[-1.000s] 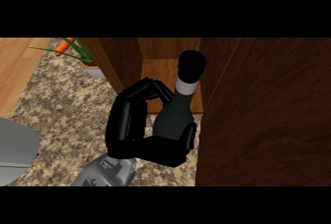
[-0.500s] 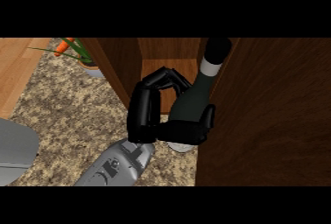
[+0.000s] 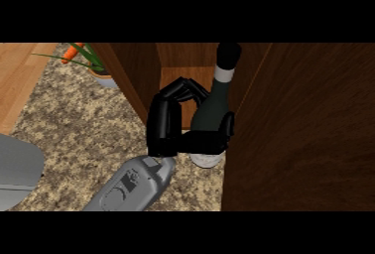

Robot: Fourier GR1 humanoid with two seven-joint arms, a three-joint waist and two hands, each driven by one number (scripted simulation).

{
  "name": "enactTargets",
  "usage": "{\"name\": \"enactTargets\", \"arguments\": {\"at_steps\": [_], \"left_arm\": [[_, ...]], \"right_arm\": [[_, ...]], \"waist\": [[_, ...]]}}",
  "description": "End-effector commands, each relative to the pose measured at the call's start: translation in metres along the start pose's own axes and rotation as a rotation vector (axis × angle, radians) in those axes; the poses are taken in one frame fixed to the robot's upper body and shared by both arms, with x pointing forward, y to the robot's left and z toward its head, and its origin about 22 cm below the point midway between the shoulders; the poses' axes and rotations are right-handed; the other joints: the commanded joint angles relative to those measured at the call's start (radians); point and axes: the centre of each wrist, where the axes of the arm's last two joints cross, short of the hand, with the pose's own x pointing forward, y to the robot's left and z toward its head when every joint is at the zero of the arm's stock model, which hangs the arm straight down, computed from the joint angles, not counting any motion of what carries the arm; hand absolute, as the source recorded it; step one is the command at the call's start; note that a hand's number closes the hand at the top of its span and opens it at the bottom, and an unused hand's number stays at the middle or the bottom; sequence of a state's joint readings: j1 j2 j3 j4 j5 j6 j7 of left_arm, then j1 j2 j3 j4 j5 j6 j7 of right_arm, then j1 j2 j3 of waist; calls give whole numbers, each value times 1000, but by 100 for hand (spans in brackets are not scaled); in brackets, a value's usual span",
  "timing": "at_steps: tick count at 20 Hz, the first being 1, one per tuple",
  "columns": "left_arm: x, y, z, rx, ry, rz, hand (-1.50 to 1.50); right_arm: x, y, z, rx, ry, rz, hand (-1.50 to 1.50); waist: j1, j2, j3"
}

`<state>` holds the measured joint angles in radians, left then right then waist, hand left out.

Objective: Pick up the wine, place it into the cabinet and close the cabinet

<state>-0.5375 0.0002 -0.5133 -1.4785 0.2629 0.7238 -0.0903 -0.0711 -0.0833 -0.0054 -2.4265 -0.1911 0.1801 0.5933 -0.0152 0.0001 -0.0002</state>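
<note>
The wine bottle [image 3: 213,109] is dark, with a grey neck band and a black cap. It is tilted, its neck pointing into the open wooden cabinet [image 3: 183,62]. My left hand [image 3: 170,130] is shut on the bottle's lower body, fingers curled round its left side and thumb on the right. The bottle's pale base [image 3: 207,159] shows just under the hand, at the cabinet's front edge. The cabinet's door [image 3: 307,124] stands open at the right, close beside the bottle. My right hand does not show.
A potted plant [image 3: 95,64] with an orange piece stands at the back left beside the cabinet's left wall [image 3: 135,79]. Speckled stone counter [image 3: 73,129] spreads to the left. A grey rounded shape [image 3: 16,171] sits at the lower left edge.
My left hand has carried the bottle farther away and to the right, toward the cabinet's opening. The bottle's neck now reaches deeper inside, next to the door.
</note>
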Motion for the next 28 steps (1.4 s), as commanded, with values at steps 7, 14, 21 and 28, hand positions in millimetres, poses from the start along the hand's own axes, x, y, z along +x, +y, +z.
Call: {"name": "enactTargets", "arguments": {"at_steps": [7, 14, 21, 28], "left_arm": [[-43, 18, -5, 20, -12, -105, 150], [-58, 20, 1, 43, -17, -141, 150], [-70, 24, -13, 87, -42, -158, 150], [-73, 44, -45, 112, -17, -153, 150]], "right_arm": [[29, 15, 28, 21, -46, -30, -150], [33, 8, 30, 39, -35, -16, -150], [29, 2, 17, 34, -58, -29, -150], [26, 0, 20, 30, -64, -39, -150]], "waist": [[2, -2, 0], [3, -2, 0], [-1, 0, 0], [0, 0, 0]]}}
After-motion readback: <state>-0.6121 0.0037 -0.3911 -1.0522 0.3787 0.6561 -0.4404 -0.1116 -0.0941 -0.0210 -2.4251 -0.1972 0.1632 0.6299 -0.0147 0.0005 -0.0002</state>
